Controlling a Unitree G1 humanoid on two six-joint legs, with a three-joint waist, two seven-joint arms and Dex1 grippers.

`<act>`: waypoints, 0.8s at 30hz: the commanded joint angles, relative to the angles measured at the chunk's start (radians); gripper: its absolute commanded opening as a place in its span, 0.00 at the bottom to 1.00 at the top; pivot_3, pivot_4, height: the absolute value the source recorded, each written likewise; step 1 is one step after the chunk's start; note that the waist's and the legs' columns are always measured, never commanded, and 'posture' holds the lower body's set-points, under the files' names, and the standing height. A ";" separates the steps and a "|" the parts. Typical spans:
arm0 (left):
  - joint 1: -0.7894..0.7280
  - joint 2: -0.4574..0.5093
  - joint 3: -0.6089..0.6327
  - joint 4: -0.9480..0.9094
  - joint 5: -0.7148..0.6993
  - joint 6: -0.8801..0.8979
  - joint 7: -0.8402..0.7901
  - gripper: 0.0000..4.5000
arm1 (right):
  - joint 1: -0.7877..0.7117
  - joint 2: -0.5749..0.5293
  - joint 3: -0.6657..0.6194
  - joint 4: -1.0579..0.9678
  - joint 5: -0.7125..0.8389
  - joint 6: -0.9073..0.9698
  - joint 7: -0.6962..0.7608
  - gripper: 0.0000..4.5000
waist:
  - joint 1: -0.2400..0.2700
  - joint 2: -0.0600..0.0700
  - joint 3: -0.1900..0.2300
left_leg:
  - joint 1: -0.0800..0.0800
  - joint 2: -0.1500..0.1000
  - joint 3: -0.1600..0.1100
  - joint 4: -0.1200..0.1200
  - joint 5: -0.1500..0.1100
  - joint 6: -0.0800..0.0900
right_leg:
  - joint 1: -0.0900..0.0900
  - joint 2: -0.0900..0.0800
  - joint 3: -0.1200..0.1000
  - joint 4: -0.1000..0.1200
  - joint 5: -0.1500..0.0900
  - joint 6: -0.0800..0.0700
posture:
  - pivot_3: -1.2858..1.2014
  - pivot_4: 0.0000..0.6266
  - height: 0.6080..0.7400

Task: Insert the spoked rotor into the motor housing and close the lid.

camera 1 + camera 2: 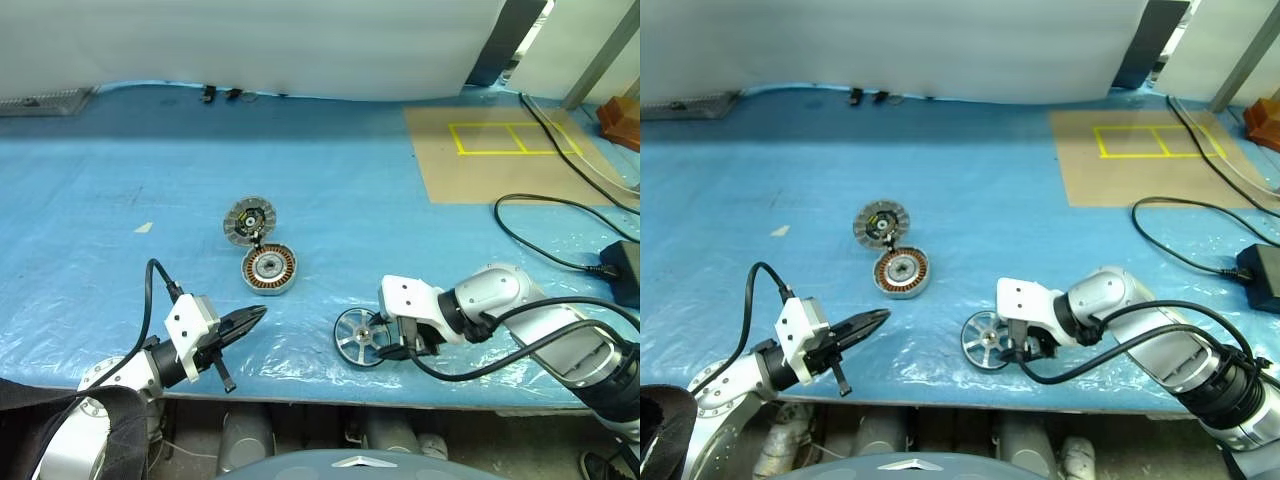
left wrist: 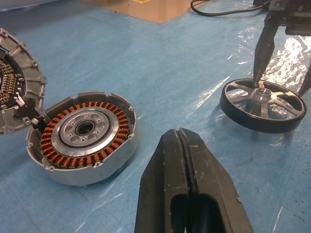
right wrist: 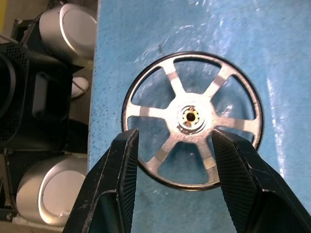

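The spoked rotor [image 1: 360, 338] lies flat on the blue sheet near the table's front edge, silver with a dark rim. My right gripper [image 3: 172, 133] hangs over it, open. One finger [image 2: 260, 53] points down beside the hub and the other stands at the rim, with no clamp visible. The motor housing [image 1: 269, 269] sits left of and beyond it, its copper windings showing. The lid [image 1: 248, 220] stands tilted open at the housing's far side. My left gripper [image 1: 257, 314] is shut and empty, hovering just in front of the housing and pointing toward it.
A brown board with yellow tape [image 1: 500, 150] lies at the back right. Black cables [image 1: 540, 235] and a black adapter [image 1: 625, 265] lie on the right. The table's front edge [image 1: 300, 385] runs just below both grippers. A small white scrap [image 1: 144, 228] lies at the left.
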 commanded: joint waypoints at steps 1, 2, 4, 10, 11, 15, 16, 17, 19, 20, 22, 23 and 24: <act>0.003 0.001 0.007 -0.016 0.000 -0.020 0.001 0.00 | -0.041 0.011 -0.006 -0.011 0.018 0.035 -0.006 0.54 | 0.002 0.000 0.000 | 0.000 0.000 0.000 0.000 0.000 0.000 | 0.000 0.000 0.000 0.000 0.000 0.000 | 0.52 0.24 1.00; 0.004 0.001 0.006 -0.016 0.000 -0.021 0.000 0.00 | -0.050 0.013 -0.005 -0.013 0.021 0.046 -0.006 0.54 | 0.002 0.000 0.000 | 0.000 0.000 0.000 0.000 0.000 0.000 | 0.000 0.000 0.000 0.000 0.000 0.000 | 0.52 0.24 1.00; 0.006 0.001 0.005 -0.014 0.001 -0.024 -0.001 0.00 | -0.068 0.013 -0.007 -0.015 0.030 0.066 -0.001 0.54 | 0.002 0.000 0.000 | 0.000 0.000 0.000 0.000 0.000 0.000 | 0.000 0.000 0.000 0.000 0.001 -0.001 | 0.52 0.24 1.00; 0.011 0.001 0.005 -0.011 0.003 -0.029 -0.002 0.00 | -0.098 0.016 -0.004 -0.051 0.079 0.158 -0.001 0.54 | 0.002 0.000 0.000 | 0.000 0.000 0.000 0.000 0.000 0.000 | 0.000 0.000 0.000 0.000 0.002 -0.004 | 0.52 0.24 1.00; 0.010 0.001 0.004 -0.011 0.003 -0.029 -0.002 0.00 | -0.106 0.020 -0.004 -0.058 0.090 0.173 -0.002 0.54 | 0.002 0.000 0.000 | 0.000 0.000 0.000 0.000 0.000 0.000 | 0.000 0.000 0.000 0.000 0.002 -0.004 | 0.52 0.24 1.00; 0.010 0.001 0.004 -0.010 0.003 -0.030 -0.002 0.00 | -0.125 0.034 0.001 -0.072 0.108 0.185 -0.017 0.54 | 0.002 0.000 0.000 | 0.001 0.000 0.000 0.000 0.000 0.000 | 0.000 0.000 0.000 0.001 0.002 -0.004 | 0.52 0.24 1.00; 0.010 0.002 0.004 -0.010 0.003 -0.029 -0.002 0.00 | -0.127 0.029 0.010 -0.075 0.102 0.174 -0.018 0.54 | 0.002 0.001 0.000 | 0.001 0.000 0.000 0.000 0.000 0.000 | 0.000 0.000 0.000 0.001 0.002 -0.004 | 0.52 0.24 1.00; 0.010 0.001 0.004 -0.010 0.003 -0.029 -0.002 0.00 | -0.127 0.020 0.021 -0.078 0.092 0.158 -0.018 0.54 | 0.002 0.001 0.000 | 0.002 0.000 0.000 0.000 0.000 0.000 | 0.000 0.000 0.000 0.001 0.002 -0.004 | 0.52 0.24 1.00; 0.010 0.001 0.005 -0.011 0.003 -0.027 -0.001 0.00 | -0.127 0.006 0.045 -0.082 0.073 0.126 -0.016 0.54 | 0.003 0.001 0.000 | 0.002 0.000 0.000 0.001 0.000 0.000 | 0.000 0.000 0.000 0.001 0.002 -0.004 | 0.52 0.24 1.00; 0.010 0.001 0.005 -0.012 0.003 -0.027 0.000 0.00 | -0.128 0.001 0.054 -0.082 0.065 0.113 -0.016 0.54 | 0.003 0.001 0.000 | 0.002 0.000 0.000 0.001 0.000 0.000 | 0.000 0.000 0.000 0.001 0.002 -0.004 | 0.52 0.24 1.00; 0.011 0.000 0.004 -0.014 0.003 -0.026 0.002 0.00 | -0.127 -0.007 0.070 -0.079 0.054 0.090 -0.014 0.54 | 0.003 0.001 0.000 | 0.002 0.000 0.000 0.001 0.000 0.000 | 0.000 0.000 0.000 0.001 0.002 -0.003 | 0.52 0.24 1.00; 0.013 0.000 0.005 -0.017 0.002 -0.025 0.003 0.00 | -0.127 -0.013 0.075 -0.080 0.050 0.078 -0.010 0.54 | 0.003 0.001 0.000 | 0.002 0.000 0.000 0.001 0.000 0.000 | 0.000 0.000 0.000 0.001 0.002 -0.003 | 0.52 0.24 1.00; 0.017 0.000 0.005 -0.019 0.002 -0.024 0.004 0.00 | -0.125 -0.018 0.079 -0.079 0.044 0.060 -0.006 0.54 | 0.003 0.001 0.000 | 0.002 0.000 0.000 0.001 0.000 0.000 | 0.000 0.000 0.000 0.001 0.002 -0.003 | 0.52 0.24 1.00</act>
